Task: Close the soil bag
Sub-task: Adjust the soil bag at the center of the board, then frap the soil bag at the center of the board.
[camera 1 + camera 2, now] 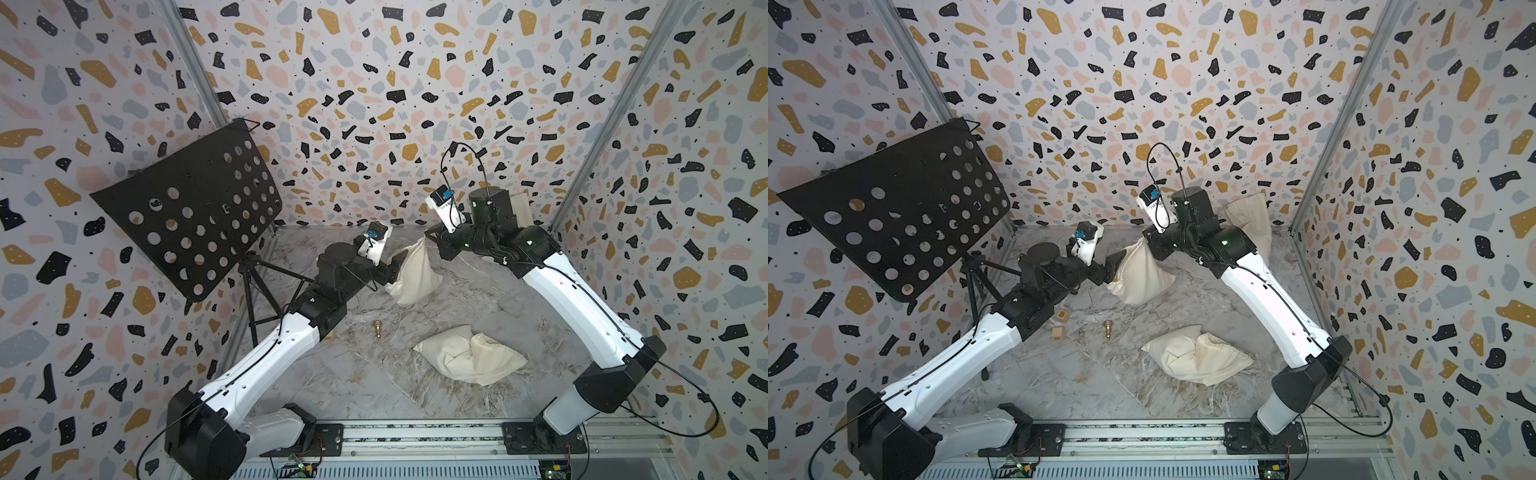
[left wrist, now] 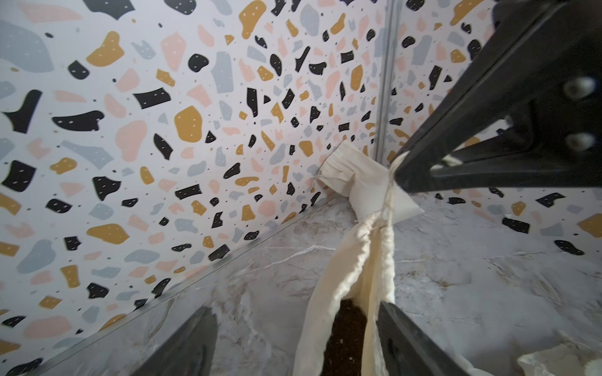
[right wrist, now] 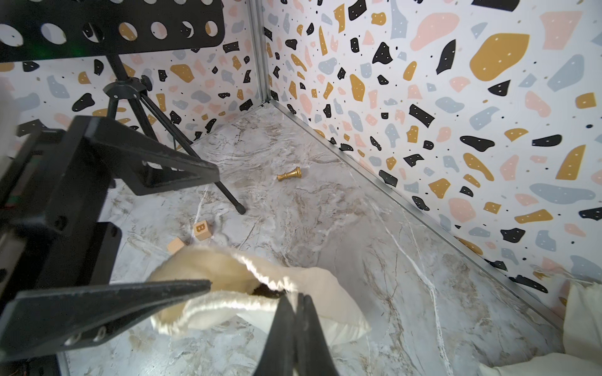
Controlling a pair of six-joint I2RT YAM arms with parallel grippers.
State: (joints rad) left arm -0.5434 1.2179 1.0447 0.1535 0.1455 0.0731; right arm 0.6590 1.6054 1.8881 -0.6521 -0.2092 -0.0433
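**Soil bag station: tools, bag and surrounding items**

- Left gripper (image 2: 296,309): fingers spread wide on either side of the open mouth of the soil bag (image 1: 417,274), not clamping it. Dark soil (image 2: 345,332) shows inside.
- Right gripper (image 3: 295,301): fingers pressed together, pinching the gathered rim and cord at the far end of the mouth and drawing it upward.
- Soil bag: cream cloth, hanging from the right gripper over the back of the marble-look table (image 1: 365,386), between the two grippers.
- Cloth bags, three in all: the held one, a second bag (image 1: 469,357) slumped near the front, and a third bag (image 1: 1250,220) leaning in the back right corner behind the right arm.
- Wooden blocks, two: a lettered block (image 3: 202,229) marked B and a plain block (image 3: 176,244), both near the left arm.
- Gold chess piece (image 3: 289,174), one, lying on its side.
- Music stand (image 1: 191,170), one. The left arm crosses in front of its tripod.
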